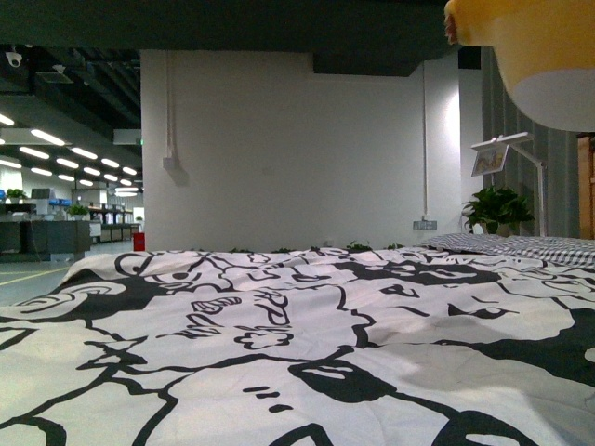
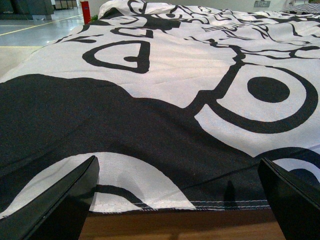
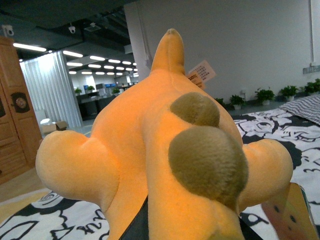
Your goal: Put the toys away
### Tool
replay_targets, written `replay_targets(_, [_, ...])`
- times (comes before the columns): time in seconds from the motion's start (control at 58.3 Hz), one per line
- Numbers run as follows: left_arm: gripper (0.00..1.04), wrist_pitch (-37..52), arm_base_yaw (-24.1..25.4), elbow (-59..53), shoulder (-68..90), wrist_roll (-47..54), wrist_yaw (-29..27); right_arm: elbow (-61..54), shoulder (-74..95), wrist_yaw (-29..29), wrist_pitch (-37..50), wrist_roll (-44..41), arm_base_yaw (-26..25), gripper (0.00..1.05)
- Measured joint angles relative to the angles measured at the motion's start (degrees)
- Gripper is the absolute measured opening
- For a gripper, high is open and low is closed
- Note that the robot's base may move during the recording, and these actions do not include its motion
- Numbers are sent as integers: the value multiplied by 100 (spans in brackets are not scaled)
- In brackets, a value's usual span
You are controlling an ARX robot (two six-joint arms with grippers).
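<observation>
The soft orange-yellow plush animal (image 3: 150, 150) fills the right wrist view, close to the camera and lifted clear of the black-and-white patterned bedspread (image 3: 280, 125). 2 rounded olive-brown patches sit on its body, 2 stubby limbs stick out to either side, and 1 pointed tip stands beside a paper tag (image 3: 201, 74). In the front view it hangs in the upper right corner, its underside pale.

A: Front view dim, greenish cast; ceiling strip lights (image 1: 42, 149) glow far left, wall (image 1: 297, 149) evenly lit.
B: Rt wrist: plush toy (image 3: 150, 150) v. close, soft focus, warm glow. Lt wrist: bedcover (image 2: 165, 90) sharp, bright; near edge shadowed.
</observation>
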Motion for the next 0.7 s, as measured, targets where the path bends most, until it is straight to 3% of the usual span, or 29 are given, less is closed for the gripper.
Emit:
replay_targets(0.292, [98,0,0,0,0,0,0,-734,-1515,-833,-632,876,-929,7])
replay_targets(0.704, [98,0,2,0,0,2,0,-820,-1738,-876,-979,890,-975,7])
